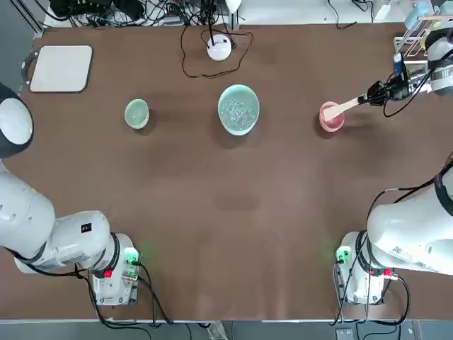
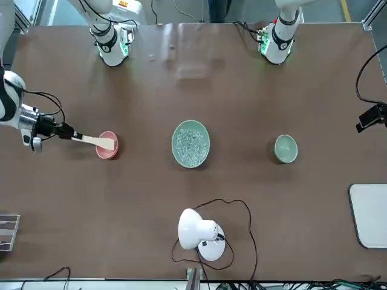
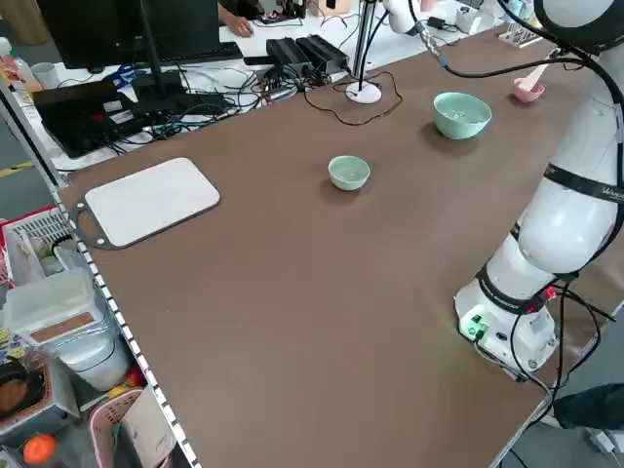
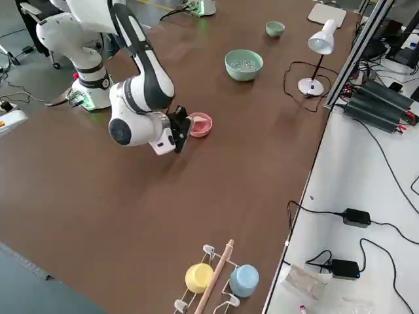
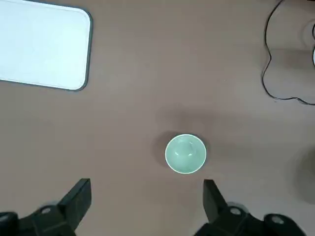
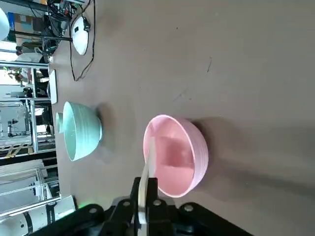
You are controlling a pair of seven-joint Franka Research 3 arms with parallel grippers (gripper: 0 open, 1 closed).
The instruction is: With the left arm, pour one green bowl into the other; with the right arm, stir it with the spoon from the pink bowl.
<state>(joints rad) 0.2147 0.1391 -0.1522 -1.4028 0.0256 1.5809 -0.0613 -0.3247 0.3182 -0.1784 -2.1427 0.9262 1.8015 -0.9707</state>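
Bowls on brown table (image 1: 212,269)

Crystals (image 1: 238,115) lay in the large bowl (image 1: 229,99); the small green bowl (image 1: 136,114) sat empty beneath the left gripper's (image 5: 147,196) spread fingers. The right gripper (image 6: 142,189) pinched the spoon (image 6: 146,187), its end in the pink bowl (image 6: 189,160).

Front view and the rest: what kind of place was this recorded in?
Probably a robotics lab or test workshop: two robot arms share a brown table, heaps of cables lie around black monitors, and a metal-framed rack of bins stands alongside.
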